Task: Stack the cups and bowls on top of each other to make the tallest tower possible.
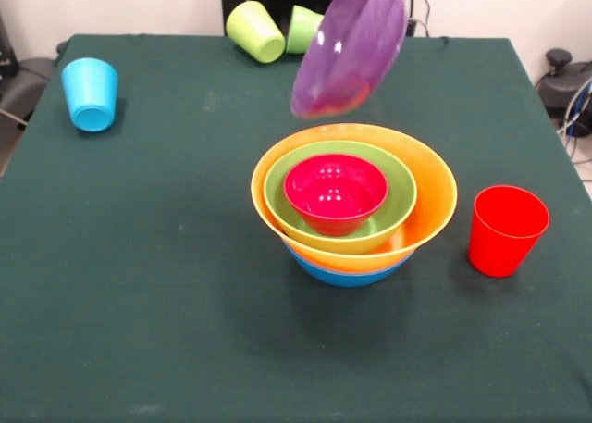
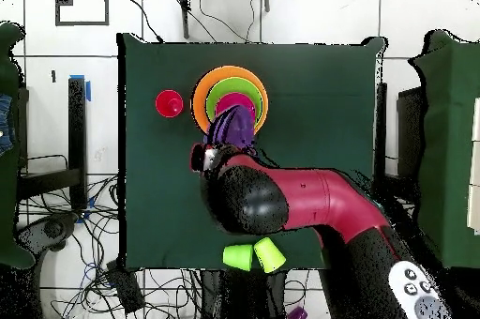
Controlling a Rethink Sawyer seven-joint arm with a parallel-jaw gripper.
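Note:
The tower stands mid-table: a blue bowl [image 1: 344, 274] at the bottom, then the large orange bowl [image 1: 430, 201], the green bowl [image 1: 393, 208] and the small red bowl [image 1: 335, 193] nested inside. A purple bowl [image 1: 351, 43] hangs tilted in the air just above and behind the tower. In the overhead view my gripper [image 2: 217, 146] holds this purple bowl [image 2: 232, 128] by its rim over the tower's near edge [image 2: 202, 99]. The red cup [image 1: 506, 229] stands upright to the tower's right. The sky blue cup [image 1: 91, 93] is far left. The yellow-green cup [image 1: 254, 31] and green cup [image 1: 303, 28] lie at the far edge.
The red and black arm [image 2: 300, 198] reaches across the table from the robot's side and hides the sky blue cup in the overhead view. The red cup [image 2: 169, 103] sits close beside the tower there. Cables lie on the floor around the table.

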